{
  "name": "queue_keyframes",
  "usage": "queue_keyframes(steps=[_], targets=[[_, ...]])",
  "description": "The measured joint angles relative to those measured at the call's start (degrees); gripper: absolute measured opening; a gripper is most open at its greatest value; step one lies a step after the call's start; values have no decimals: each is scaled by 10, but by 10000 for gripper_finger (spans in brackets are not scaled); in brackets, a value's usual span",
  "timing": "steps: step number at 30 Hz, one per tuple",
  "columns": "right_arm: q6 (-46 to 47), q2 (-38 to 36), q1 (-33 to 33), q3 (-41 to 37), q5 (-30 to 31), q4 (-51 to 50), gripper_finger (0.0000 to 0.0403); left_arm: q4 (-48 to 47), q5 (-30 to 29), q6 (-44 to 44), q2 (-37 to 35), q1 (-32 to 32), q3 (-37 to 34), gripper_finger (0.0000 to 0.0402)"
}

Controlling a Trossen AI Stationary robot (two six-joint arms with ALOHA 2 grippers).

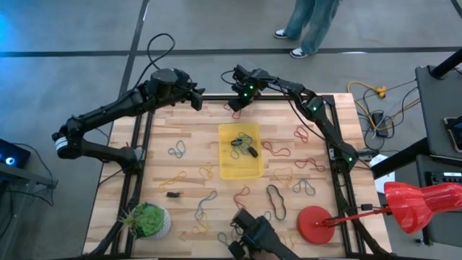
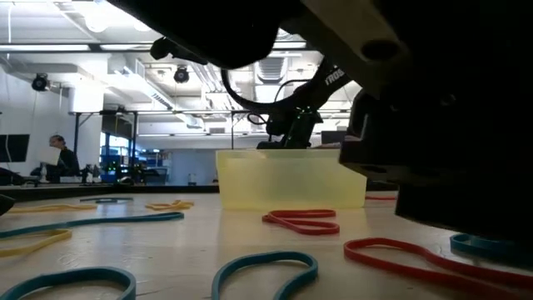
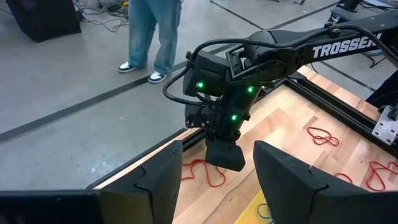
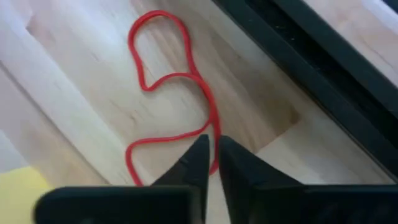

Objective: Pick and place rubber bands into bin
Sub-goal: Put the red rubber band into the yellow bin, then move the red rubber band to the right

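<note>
The right gripper (image 1: 238,105) is down at the far edge of the table (image 1: 339,180), just beyond the bin (image 1: 229,170), with its fingers (image 4: 193,165) drawn narrow, only a thin slit between the tips. A red rubber band (image 4: 177,99) lies on the wood right at those tips; its strand runs up to the slit, but I cannot tell whether it is actually pinched. The left gripper (image 1: 196,98) hangs near the far left corner of the table, its fingers (image 3: 158,180) held wide apart with nothing between them, pointing toward the right arm's wrist. The bin sits near the middle of the table and has a few bands (image 1: 244,144) in it, dark and green-blue ones in its far half. Many other rubber bands (image 1: 278,150) are scattered over the wood on all sides of it: red ones toward the right edge, yellow and blue ones toward the left and near edges. A green plant ball (image 1: 148,219) sits at the near left corner and a red disc (image 1: 315,224) near the near right corner. A person's legs (image 1: 312,25) show on the floor beyond the table.
</note>
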Motion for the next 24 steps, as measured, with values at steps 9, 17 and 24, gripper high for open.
queue_keyframes(steps=[9, 17, 24], targets=[[0, 1, -4, 16, 13, -45, 8, 0, 0, 2, 0, 0, 0, 183], [-18, -15, -2, 98, 30, -102, 8, 0, -1, 20, 0, 0, 0, 183], [-28, -42, 0, 92, 50, -138, 8, 1, -1, 32, 0, 0, 0, 183]])
